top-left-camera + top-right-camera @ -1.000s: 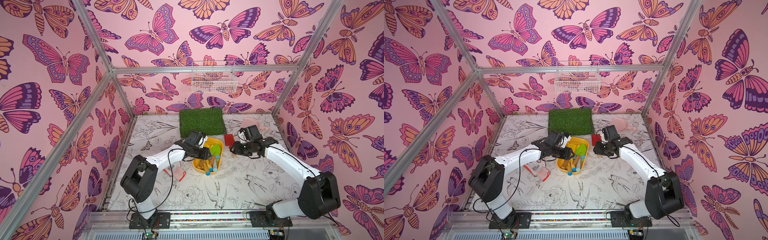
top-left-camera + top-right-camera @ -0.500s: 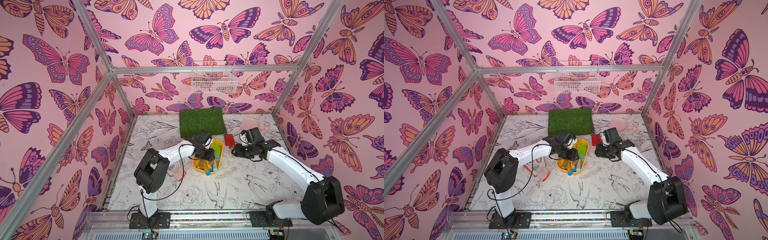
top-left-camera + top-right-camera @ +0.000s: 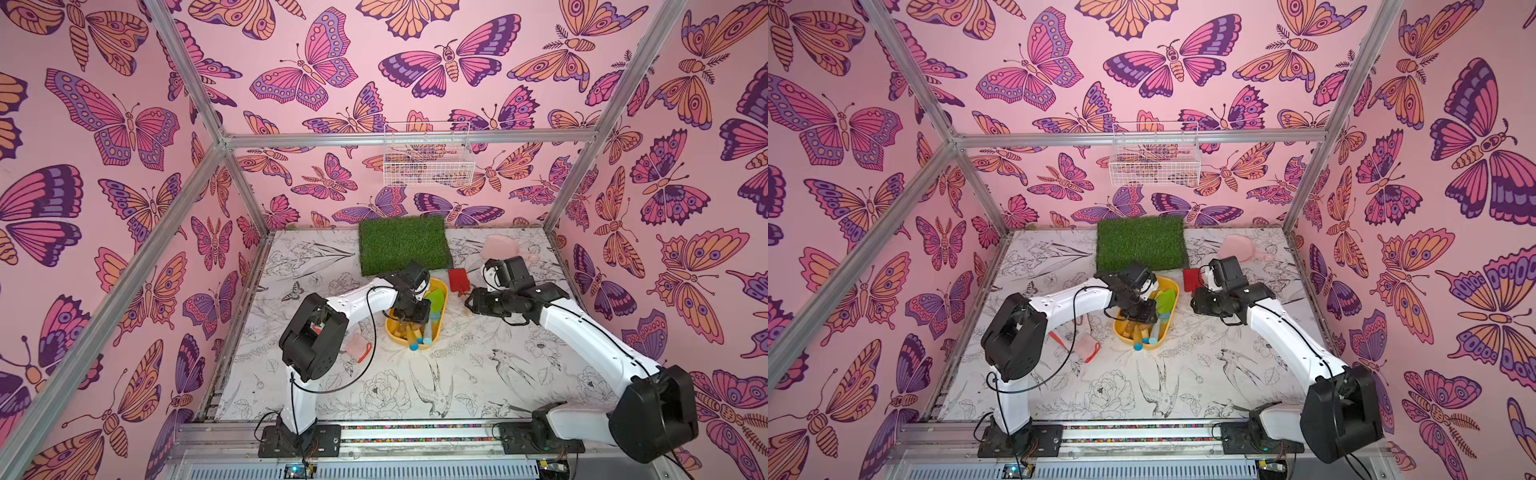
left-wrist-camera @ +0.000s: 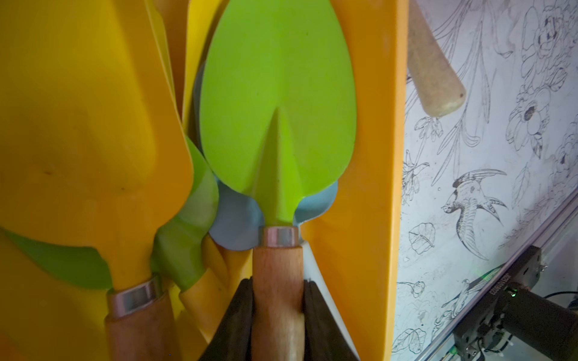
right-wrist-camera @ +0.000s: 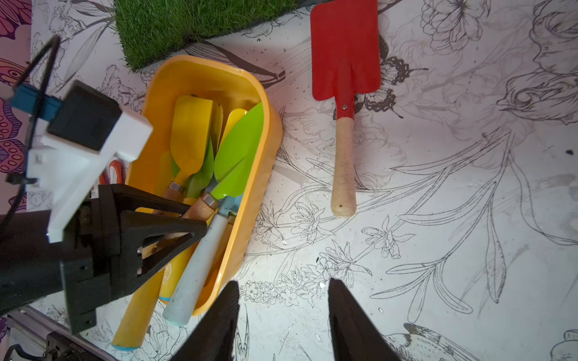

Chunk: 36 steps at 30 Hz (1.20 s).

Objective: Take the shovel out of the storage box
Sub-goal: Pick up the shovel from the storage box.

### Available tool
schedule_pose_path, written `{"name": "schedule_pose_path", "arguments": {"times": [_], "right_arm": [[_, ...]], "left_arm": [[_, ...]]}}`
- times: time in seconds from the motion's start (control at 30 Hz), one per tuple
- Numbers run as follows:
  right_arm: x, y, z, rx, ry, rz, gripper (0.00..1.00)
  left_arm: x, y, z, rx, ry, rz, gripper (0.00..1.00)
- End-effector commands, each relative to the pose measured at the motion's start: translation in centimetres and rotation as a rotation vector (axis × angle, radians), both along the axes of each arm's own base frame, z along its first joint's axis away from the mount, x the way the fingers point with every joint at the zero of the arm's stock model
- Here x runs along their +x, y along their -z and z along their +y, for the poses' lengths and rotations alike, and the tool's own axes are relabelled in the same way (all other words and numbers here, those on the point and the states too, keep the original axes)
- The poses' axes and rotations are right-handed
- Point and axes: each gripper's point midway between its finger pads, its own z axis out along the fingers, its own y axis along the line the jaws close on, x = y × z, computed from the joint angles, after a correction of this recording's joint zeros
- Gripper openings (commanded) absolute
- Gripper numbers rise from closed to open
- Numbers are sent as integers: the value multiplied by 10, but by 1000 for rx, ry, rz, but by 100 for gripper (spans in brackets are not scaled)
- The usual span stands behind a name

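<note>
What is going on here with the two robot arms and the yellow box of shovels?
The left gripper is shut on the wooden handle of the green shovel, which lies in the yellow storage box on top of other toy shovels; it is not yet lifted out. The right gripper is open and holds nothing, hovering over the table beside the box. A red shovel lies on the table outside the box.

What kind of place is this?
Probably a robot test booth dressed like a play garden: butterfly walls, a fake grass mat, and a yellow storage box of toy shovels.
</note>
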Motion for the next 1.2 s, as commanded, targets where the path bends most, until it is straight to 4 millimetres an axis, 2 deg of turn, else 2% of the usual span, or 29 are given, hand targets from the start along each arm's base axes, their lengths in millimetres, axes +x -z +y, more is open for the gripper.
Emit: {"name": "schedule_pose_path", "arguments": {"times": [0.0, 0.27, 0.5, 0.97, 1.17], "right_arm": [[-7, 1, -1, -9, -9, 8, 50], [-8, -3, -2, 14, 20, -4, 49], [-11, -7, 0, 62, 41, -12, 48], [-26, -37, 3, 196, 62, -101, 48], [-33, -52, 11, 292, 44, -141, 48]], "left_arm": [[-7, 7, 2, 30, 19, 26, 18], [0, -14, 8, 31, 2, -47, 7], [2, -36, 17, 5, -20, -109, 0], [5, -76, 32, -95, -65, -225, 0], [1, -103, 19, -254, -22, -314, 0]]}}
